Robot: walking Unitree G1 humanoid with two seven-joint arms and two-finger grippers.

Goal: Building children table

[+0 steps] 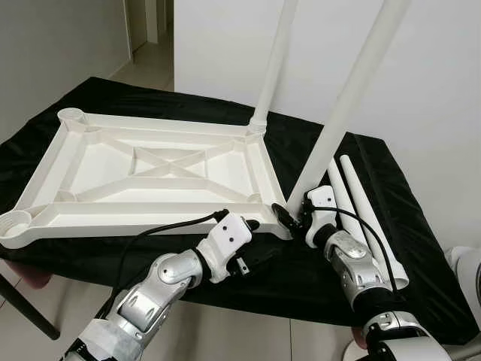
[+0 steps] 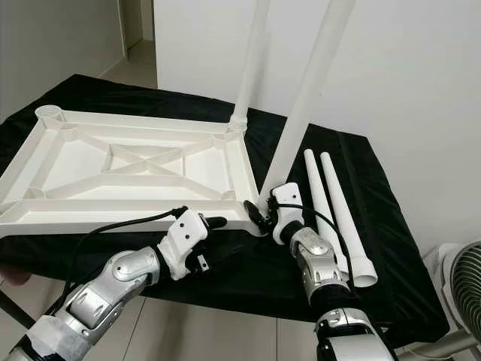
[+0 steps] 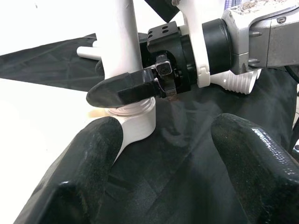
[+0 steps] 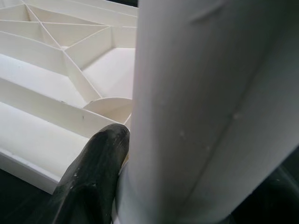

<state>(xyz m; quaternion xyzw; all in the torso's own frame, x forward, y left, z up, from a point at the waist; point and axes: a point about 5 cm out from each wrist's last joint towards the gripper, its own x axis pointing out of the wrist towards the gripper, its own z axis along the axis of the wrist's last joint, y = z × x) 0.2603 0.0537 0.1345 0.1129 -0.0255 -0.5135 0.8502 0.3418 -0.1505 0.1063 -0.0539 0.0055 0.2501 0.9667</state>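
The right gripper (image 1: 294, 216), jaws clamped on a white plastic tube leg (image 1: 342, 105) standing in the near corner socket of the upturned white ribbed tabletop (image 1: 143, 173) on the black-draped table (image 1: 391, 188); the left gripper (image 1: 252, 244), jaws wide, hovers just beside that corner.

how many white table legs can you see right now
4: one leg stands in the tabletop's far corner socket, one leg at the near corner in the right hand, two loose legs on the black cloth.
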